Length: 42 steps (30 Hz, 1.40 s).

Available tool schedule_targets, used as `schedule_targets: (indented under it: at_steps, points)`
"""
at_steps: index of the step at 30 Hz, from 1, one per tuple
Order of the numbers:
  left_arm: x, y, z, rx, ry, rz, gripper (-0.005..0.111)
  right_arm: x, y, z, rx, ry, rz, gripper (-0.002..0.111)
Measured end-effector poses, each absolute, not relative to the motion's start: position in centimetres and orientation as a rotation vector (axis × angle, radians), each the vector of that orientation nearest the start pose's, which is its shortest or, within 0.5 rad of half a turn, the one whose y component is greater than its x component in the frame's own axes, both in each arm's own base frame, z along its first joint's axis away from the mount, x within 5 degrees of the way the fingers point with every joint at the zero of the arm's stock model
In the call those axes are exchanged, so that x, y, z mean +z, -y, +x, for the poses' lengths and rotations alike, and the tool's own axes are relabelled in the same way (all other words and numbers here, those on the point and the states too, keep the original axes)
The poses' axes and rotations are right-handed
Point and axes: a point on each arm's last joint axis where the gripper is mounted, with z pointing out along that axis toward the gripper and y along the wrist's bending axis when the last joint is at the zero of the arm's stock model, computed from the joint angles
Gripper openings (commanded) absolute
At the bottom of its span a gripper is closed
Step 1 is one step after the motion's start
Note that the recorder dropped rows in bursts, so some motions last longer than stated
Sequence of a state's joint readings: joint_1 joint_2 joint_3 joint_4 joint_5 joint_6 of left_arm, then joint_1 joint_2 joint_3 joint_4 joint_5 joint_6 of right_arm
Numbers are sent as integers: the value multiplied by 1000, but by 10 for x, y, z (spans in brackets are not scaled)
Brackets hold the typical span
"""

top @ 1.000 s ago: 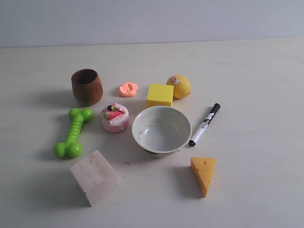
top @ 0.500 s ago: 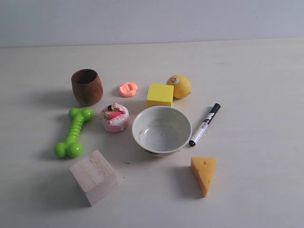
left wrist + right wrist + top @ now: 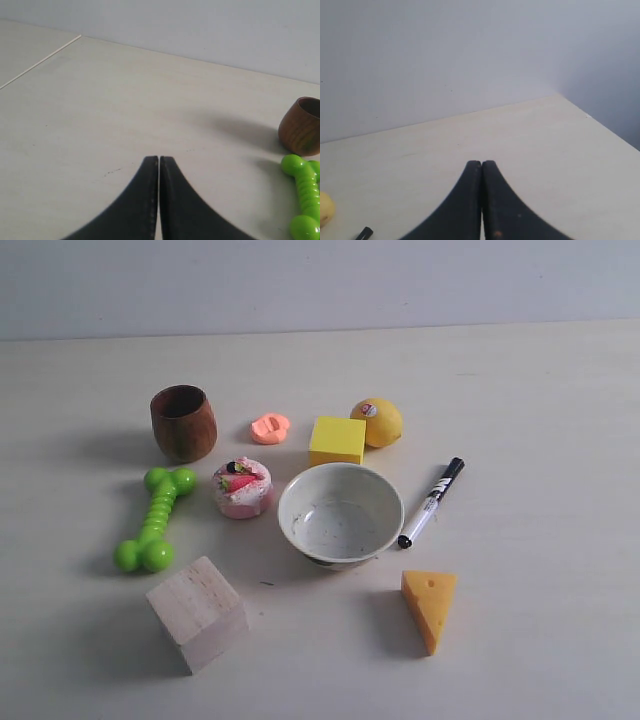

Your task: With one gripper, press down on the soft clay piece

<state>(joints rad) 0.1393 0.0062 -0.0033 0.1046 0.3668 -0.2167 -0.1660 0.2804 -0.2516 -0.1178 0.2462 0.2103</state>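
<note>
Looking through the left wrist camera, I see my left claw (image 3: 159,161) with its two black fingers pressed flat together and nothing between them, over bare counter (image 3: 100,110). The green bone toy (image 3: 304,195) and the wooden cup (image 3: 301,127) show in that view too, well apart from the tips.

In the exterior view the bone toy lies farthest left, the cup stands upright behind it, and a wooden block (image 3: 198,612) sits nearer the front edge. A cake toy (image 3: 242,488) comes next, just beside the bone. Behind the cake, between the cup and a yellow cube (image 3: 337,440), lies the soft clay piece (image 3: 269,427). It is flattened on the counter, touching neither neighbour, and its long axis runs roughly left to right across the view, with a dent near its right end. A bowl (image 3: 340,467) stands in front of the cube, and a lemon (image 3: 377,422) touches the cube's right side. A marker (image 3: 432,502) lies slanted right of the bowl, with a cheese wedge (image 3: 430,608) in front of it.

My right claw (image 3: 481,163) is likewise closed tip to tip, gripping nothing.
</note>
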Motion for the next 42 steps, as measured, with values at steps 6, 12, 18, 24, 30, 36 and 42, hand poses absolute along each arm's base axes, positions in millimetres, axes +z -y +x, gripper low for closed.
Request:
schedule_targets:
  at_steps: [6,12,18,24,30,36,42]
  points:
    - [181,-11,52,49,-1833,-264,4,260,13,74,-34,-1709,252,0]
    - [181,-11,52,49,-1833,-264,4,250,10,67,-38,-1673,215,0]
    - [181,-11,52,49,-1833,-264,4,218,9,64,-32,-1737,224,0]
    - [181,-11,52,49,-1833,-264,4,201,9,62,-36,-1791,222,0]
    - [181,-11,52,49,-1833,-264,4,189,9,60,-56,-1825,209,0]
    - [181,-11,52,49,-1833,-264,4,186,9,58,-70,-1804,197,0]
    - [181,-11,52,49,-1833,-264,4,187,9,57,-72,-1799,194,0]
